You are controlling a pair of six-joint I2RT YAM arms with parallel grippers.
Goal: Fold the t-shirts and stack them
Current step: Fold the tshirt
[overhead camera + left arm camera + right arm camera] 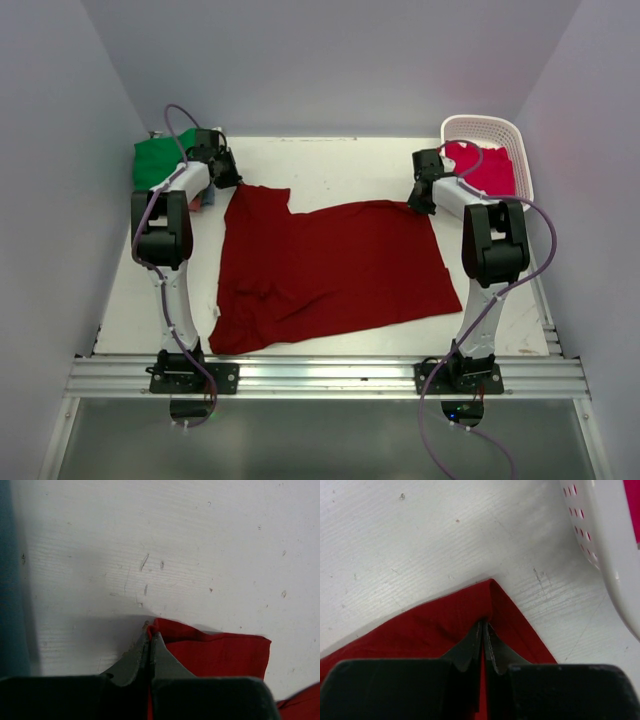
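Scuffed white table point(350, 165); left claw point(150, 637), right claw point(484, 625) pinch limp dark red t-shirt point(330, 265).

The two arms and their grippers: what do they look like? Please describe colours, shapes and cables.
The left arm and the right arm both have slim white links and bulky black joint housings. A thin purple cable loops along each. Each stands on a black base plate. The left gripper and right gripper have black bodies and two grey fingers tapering to narrow tips.

Bright even light, soft shadows (near edges blurred).
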